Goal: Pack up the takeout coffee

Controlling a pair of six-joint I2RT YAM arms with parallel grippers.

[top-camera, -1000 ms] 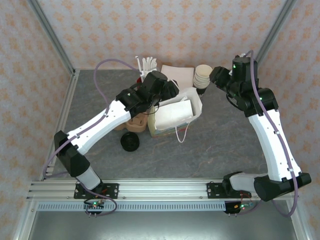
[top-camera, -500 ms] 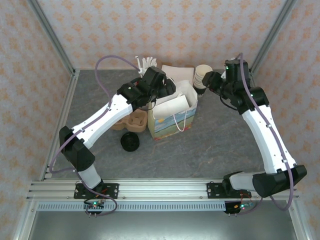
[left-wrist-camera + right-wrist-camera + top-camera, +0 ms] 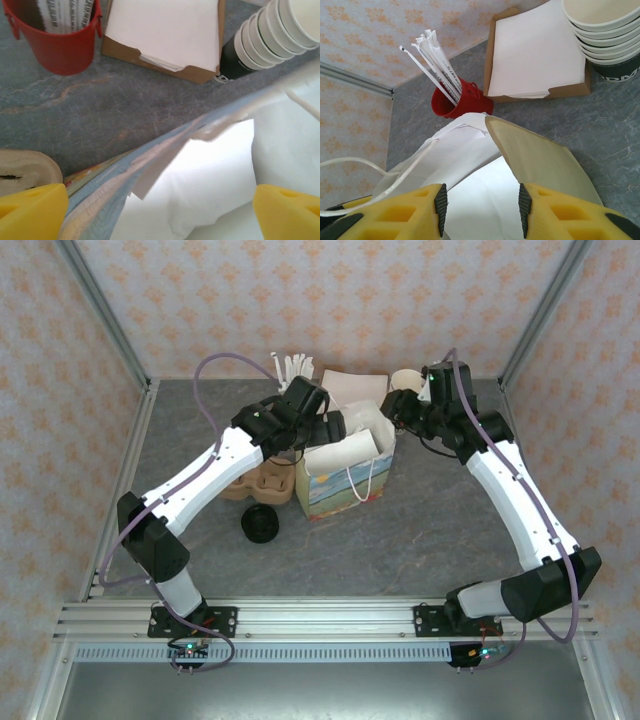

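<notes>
I'm spreading the bag [image 3: 345, 485]: left pincer [image 3: 336, 425] gapes at its ten o'clock rim, right pincer [image 3: 397, 415] (clamped? cannot tell) at one; coffee next.

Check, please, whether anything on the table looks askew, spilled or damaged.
Nothing looks spilled. The paper bag stands upright, but its rim is bent and uneven rather than squarely open. A black round disc lies loose on the table, apart from the other supplies.
</notes>
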